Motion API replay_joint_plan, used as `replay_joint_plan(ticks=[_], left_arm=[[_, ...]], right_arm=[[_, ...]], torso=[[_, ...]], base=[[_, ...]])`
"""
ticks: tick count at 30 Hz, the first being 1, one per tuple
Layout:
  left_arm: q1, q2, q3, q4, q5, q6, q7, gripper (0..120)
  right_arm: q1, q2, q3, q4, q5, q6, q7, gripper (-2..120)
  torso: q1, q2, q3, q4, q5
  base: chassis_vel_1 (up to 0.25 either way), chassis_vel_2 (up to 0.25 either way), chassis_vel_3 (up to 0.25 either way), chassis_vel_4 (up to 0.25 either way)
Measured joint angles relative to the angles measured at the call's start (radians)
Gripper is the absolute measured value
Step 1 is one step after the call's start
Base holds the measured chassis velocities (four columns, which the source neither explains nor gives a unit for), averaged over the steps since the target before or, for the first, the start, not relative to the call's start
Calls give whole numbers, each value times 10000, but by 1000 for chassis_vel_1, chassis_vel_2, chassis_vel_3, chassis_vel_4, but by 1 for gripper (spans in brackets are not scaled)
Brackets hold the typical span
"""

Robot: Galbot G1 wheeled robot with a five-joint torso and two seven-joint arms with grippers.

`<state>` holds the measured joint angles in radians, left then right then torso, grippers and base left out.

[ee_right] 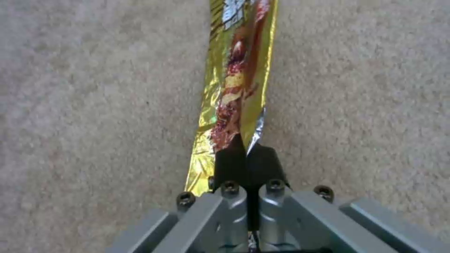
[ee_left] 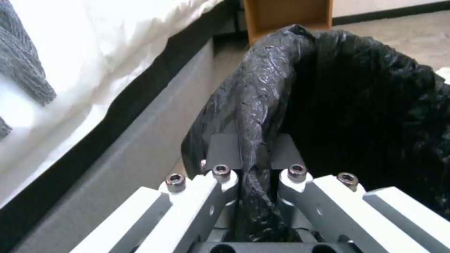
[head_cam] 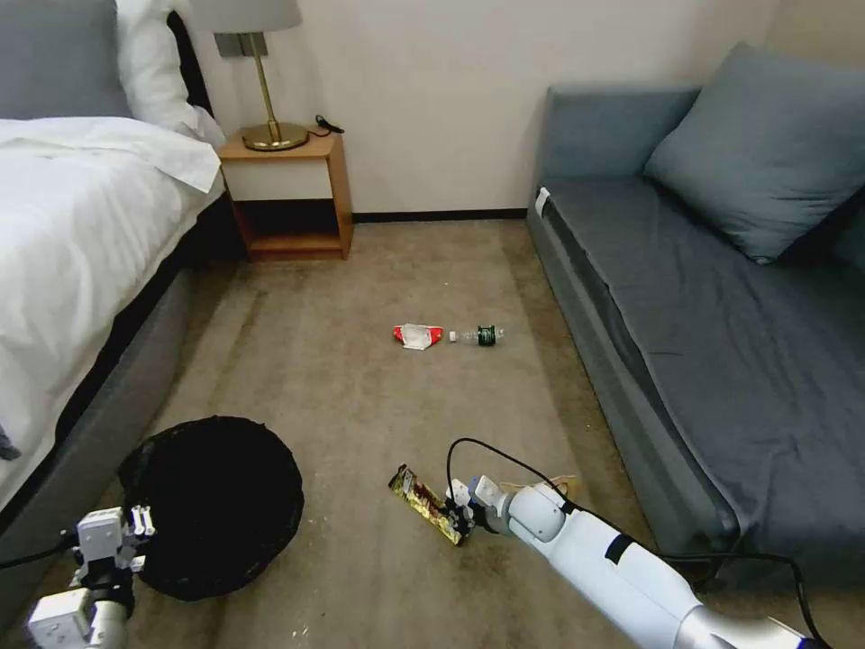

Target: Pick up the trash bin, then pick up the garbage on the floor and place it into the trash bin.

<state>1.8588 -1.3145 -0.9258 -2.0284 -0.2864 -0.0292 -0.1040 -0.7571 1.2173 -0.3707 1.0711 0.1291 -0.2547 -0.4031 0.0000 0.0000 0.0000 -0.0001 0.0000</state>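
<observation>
The trash bin (head_cam: 216, 505), round and lined with a crinkly black bag, sits at lower left beside the bed. My left gripper (head_cam: 135, 527) is shut on its near rim, with the bag's folded edge (ee_left: 255, 116) pinched between the fingers. My right gripper (head_cam: 461, 520) is shut on one end of the gold-brown snack wrapper (head_cam: 423, 503), low over the carpet; the wrapper (ee_right: 234, 80) stretches away from the black pads (ee_right: 230, 163). Farther off on the carpet lie a red-and-white crumpled wrapper (head_cam: 417, 335) and a small clear bottle with a green label (head_cam: 479, 335). A scrap of brown paper (head_cam: 560, 483) peeks out behind my right wrist.
A bed with white linen (head_cam: 72, 234) runs along the left and a grey sofa (head_cam: 703, 306) along the right. A wooden nightstand (head_cam: 288, 194) with a brass lamp stands against the back wall. Open carpet (head_cam: 360, 397) lies between them.
</observation>
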Motion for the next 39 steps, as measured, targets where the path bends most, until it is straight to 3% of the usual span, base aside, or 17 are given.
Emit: replay_joint_plan(ticks=[11, 21, 25, 32, 39], left_arm=[[18, 97, 54, -19, 18, -27, 61, 6], [-239, 167, 322, 123, 46, -301, 309, 6], [-403, 207, 366, 304, 47, -428, 410, 6], [-535, 241, 377, 452, 21, -466, 421, 6], [-604, 145, 407, 584, 22, -793, 458, 6]], right_arm=[[-130, -86, 387, 936, 586, 188, 81, 0], [610, 34, 258, 2691, 2421, 239, 630, 0], [1069, 415, -337, 3682, 3729, 137, 1176, 0], [1115, 938, -975, 4438, 4328, 0, 1459, 0], [879, 1043, -1943, 4711, 4811, 596, 1392, 0]], torso=[[0, 0, 0, 0, 0], [0, 0, 0, 0, -1], [0, 0, 0, 1, -3], [0, 0, 0, 2, -1], [1, 0, 0, 0, -1]], base=[[0, 0, 0, 0], [0, 0, 0, 0], [0, 0, 0, 0], [0, 0, 0, 0], [0, 0, 0, 0]])
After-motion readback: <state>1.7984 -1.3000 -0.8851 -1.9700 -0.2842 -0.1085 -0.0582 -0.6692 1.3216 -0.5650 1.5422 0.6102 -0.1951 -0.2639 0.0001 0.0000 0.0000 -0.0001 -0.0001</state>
